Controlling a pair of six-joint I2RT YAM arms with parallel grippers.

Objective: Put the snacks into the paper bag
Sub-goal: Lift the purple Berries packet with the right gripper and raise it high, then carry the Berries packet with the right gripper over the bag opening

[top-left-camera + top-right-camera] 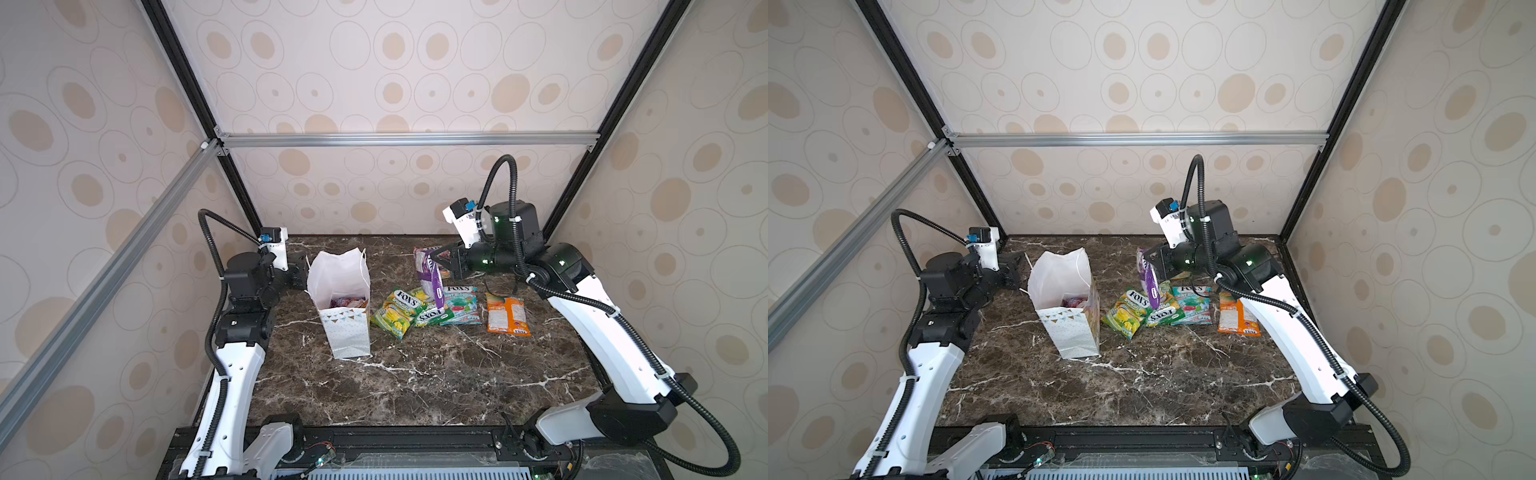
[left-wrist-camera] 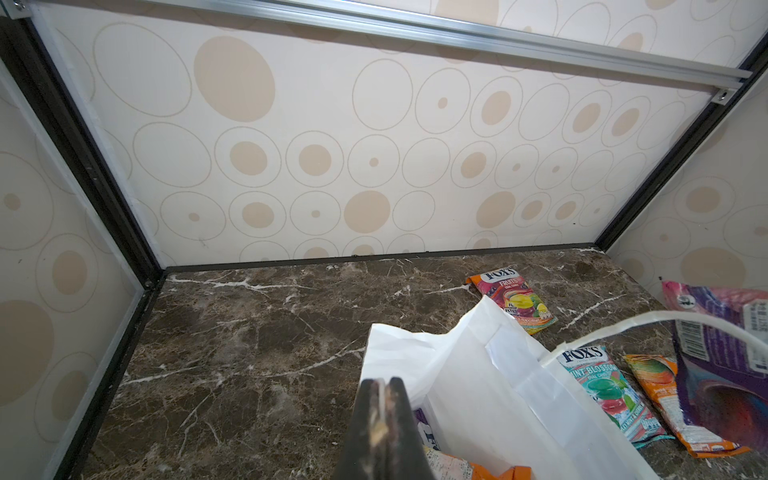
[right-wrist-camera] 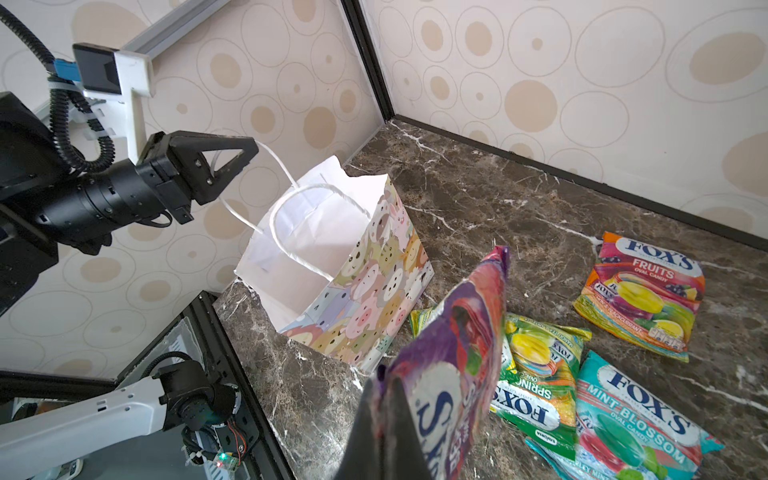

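Snack pouches outside the bag: we are counting six, five lying on the desk (image 1: 415, 395) and one hanging in the air.
Lying on the desk: a yellow-green pouch (image 1: 397, 309), a green pouch (image 1: 432, 316), a teal Mint Blossom pouch (image 1: 461, 309), a face-down orange pouch (image 1: 507, 313) and a Fruits pouch (image 3: 642, 291).
Paper bag: one (image 1: 347, 332), standing upright and open on the desk, just left of the pile.
Right end effector (image 3: 386, 399): we are seeing it clamping the purple pouch (image 3: 453, 353) by one edge, above the pile and beside the bag.
Left end effector (image 2: 384, 384): it is pinching the bag's white cord handle (image 3: 277, 163) closed between its fingers.
Hidden: pink and orange wrappers (image 1: 347, 302) are showing inside the bag, but we cannot count them. In both top views the right arm is covering most of the Fruits pouch.
Overlap: the yellow-green, green and teal pouches are overlapping one another.
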